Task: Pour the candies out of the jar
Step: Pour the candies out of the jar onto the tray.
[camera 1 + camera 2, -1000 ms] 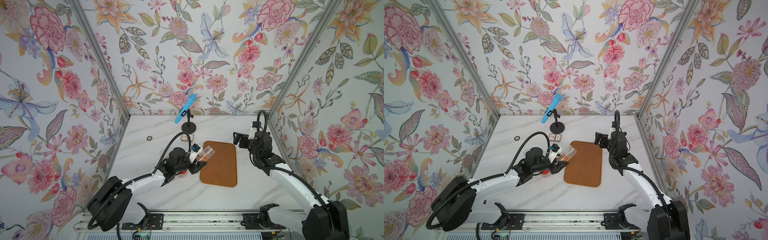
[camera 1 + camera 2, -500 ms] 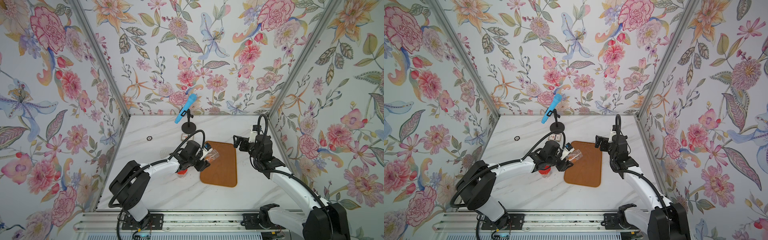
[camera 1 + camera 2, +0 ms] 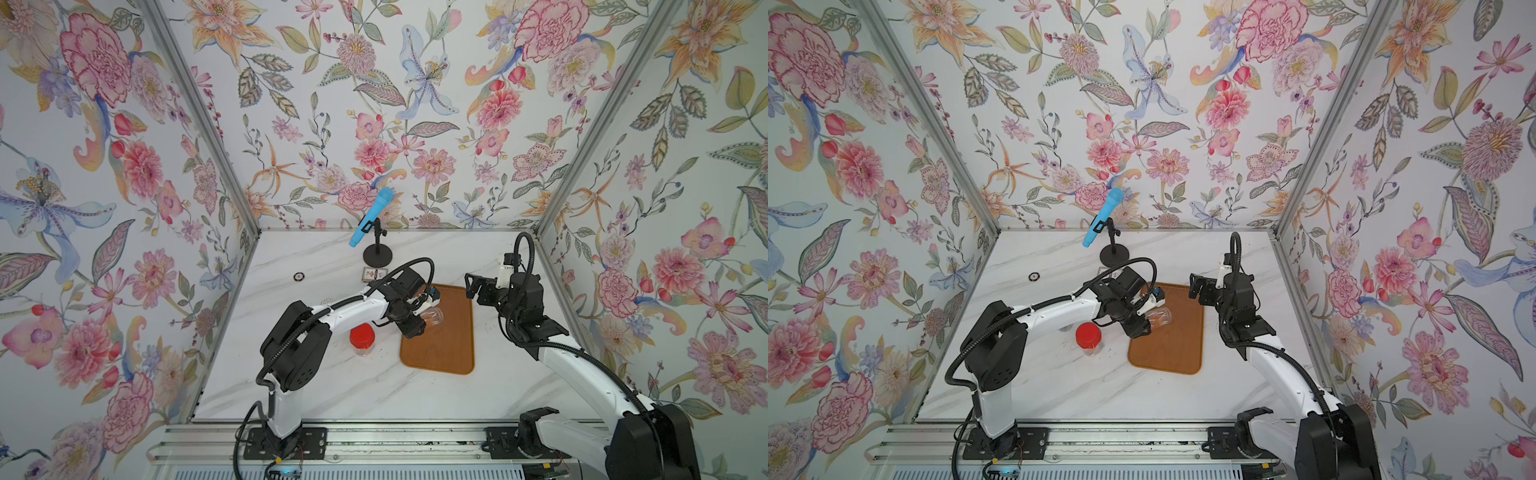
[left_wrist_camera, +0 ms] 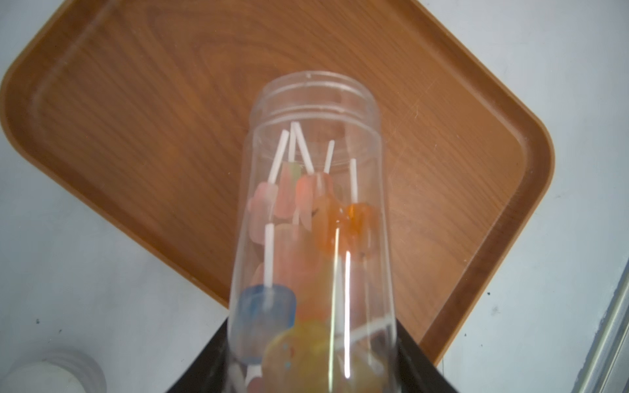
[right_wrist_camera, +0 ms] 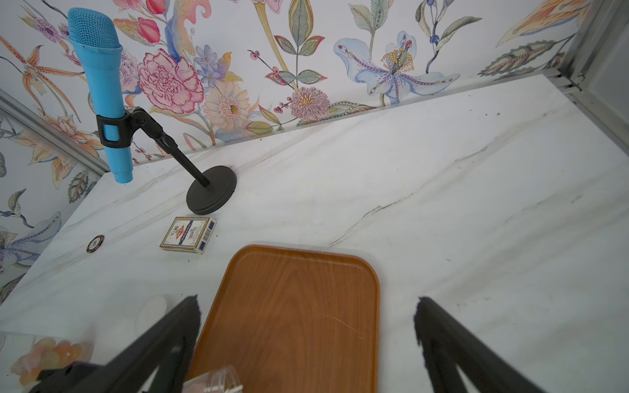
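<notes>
The left fingers (image 4: pixel 418 367) clamp the tilted jar (image 3: pixel 434 318) over the tray's (image 3: pixel 444 353) 10 o'clock side, with the candies (image 4: pixel 326 221) inside it. The right fingers (image 5: pixel 163 340) stand apart, empty, at the tray's 2 o'clock.

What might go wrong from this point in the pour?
The small translucent lollipops lie tangled, sticks toward the mouth of the tilted clear plastic jar in the left hand; they may jam, then tumble out together past the low rim of the brown wood-grain tray. The red-lidded jar stands beside the left forearm and might get knocked.
</notes>
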